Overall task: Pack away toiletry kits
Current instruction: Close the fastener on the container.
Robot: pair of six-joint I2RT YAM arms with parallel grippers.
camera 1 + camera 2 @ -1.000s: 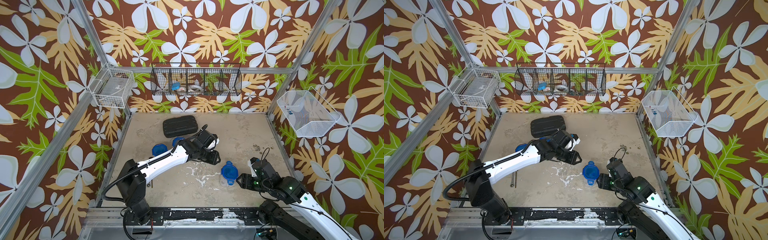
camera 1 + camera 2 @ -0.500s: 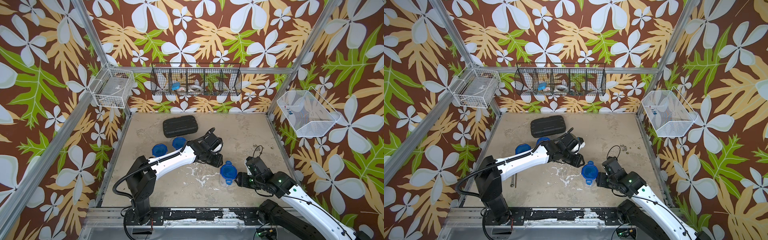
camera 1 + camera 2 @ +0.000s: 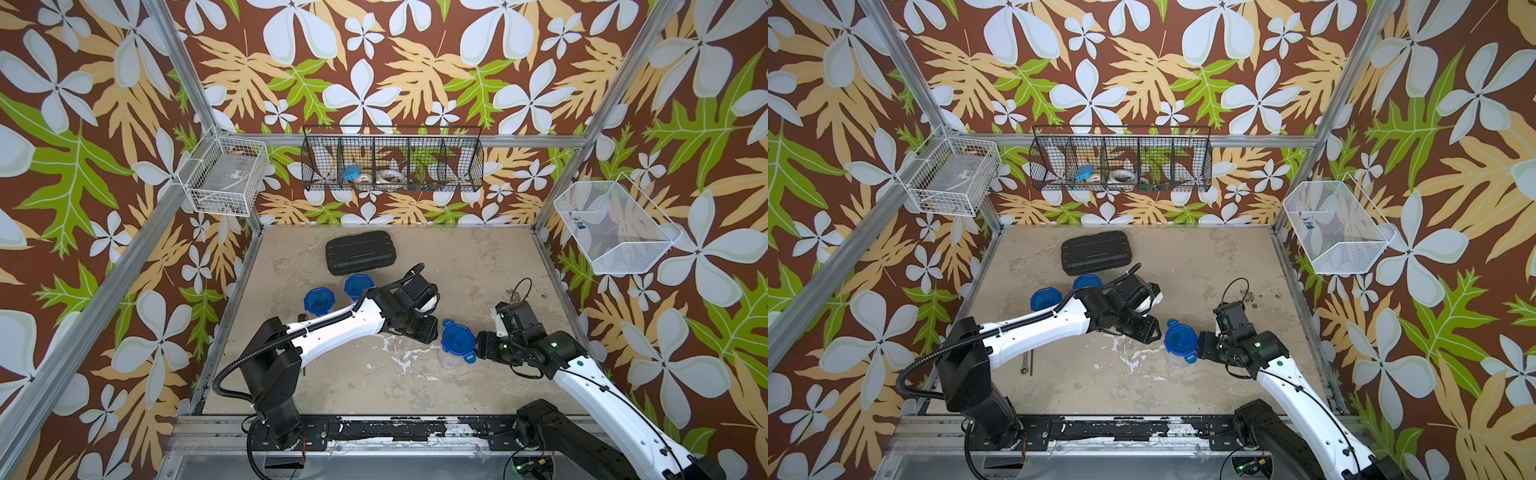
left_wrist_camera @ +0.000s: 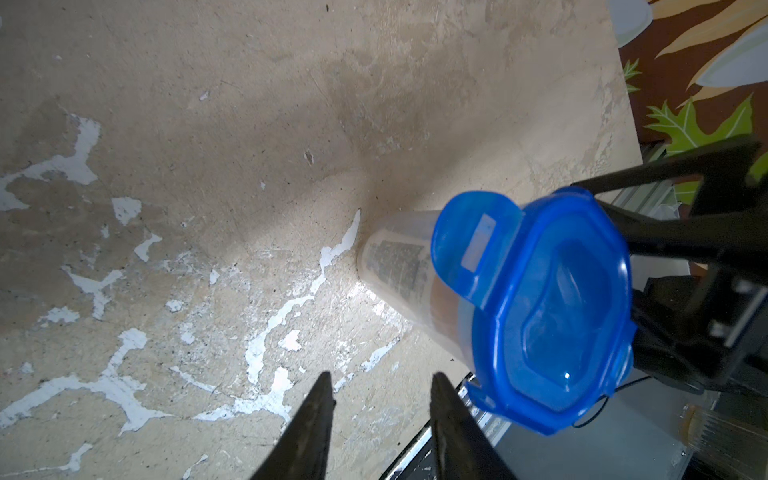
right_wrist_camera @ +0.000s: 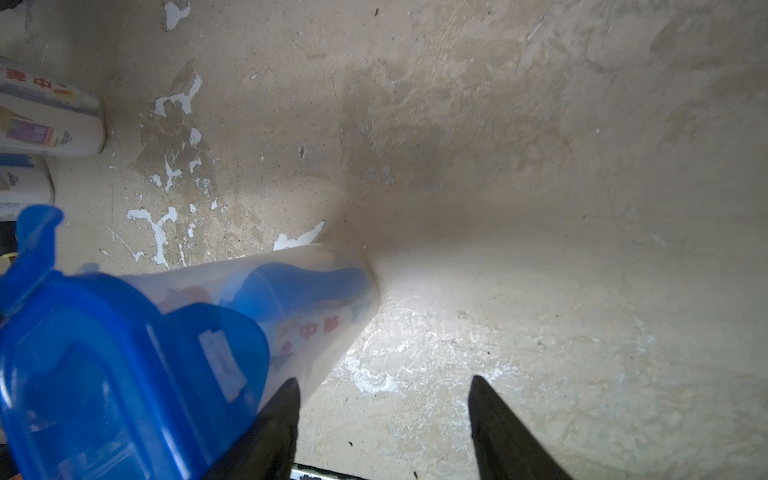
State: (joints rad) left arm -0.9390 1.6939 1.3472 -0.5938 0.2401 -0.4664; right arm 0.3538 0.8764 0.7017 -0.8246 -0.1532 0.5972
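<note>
The filled tumbler (image 3: 457, 338) is flanked by the left gripper (image 4: 380, 376) and right gripper (image 5: 385, 380), both spread and empty; its clip (image 4: 473, 245) seems unlatched, so a braced downward press is called for.

Both arms wear white shells on the long links, with black joints and blocky black bases. The left arm (image 3: 345, 328) trails a ribbed black hose (image 3: 249, 353) from its shoulder. The right arm (image 3: 602, 395) has thin black wires, a green dot and small green lights. The black fingers (image 4: 316, 415) taper to points.
</note>
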